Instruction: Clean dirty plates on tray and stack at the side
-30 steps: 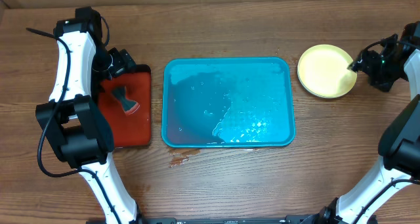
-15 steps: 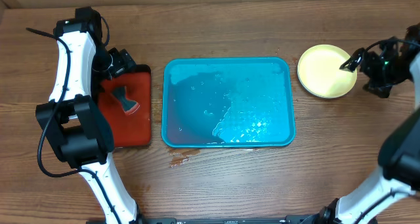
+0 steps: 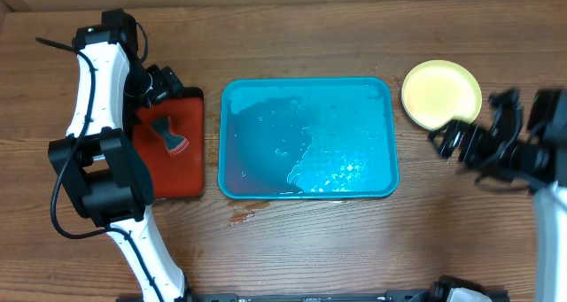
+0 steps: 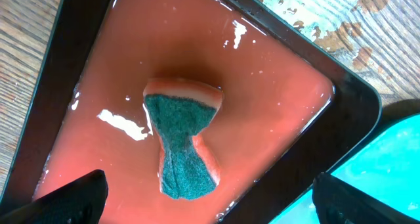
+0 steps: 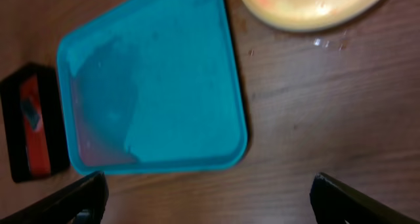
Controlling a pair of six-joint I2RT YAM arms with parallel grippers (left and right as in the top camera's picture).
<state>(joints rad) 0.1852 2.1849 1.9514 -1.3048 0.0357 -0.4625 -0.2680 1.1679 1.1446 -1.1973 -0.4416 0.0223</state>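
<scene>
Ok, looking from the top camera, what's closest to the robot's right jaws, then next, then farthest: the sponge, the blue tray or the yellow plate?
1. Yellow plate, right next to the right jaws, on the right side.
2. Blue tray, in the middle.
3. Sponge, far left, lying in the red tray.

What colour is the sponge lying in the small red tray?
Sponge: teal-green face, pale pinkish edge; clearest in left wrist view.
</scene>
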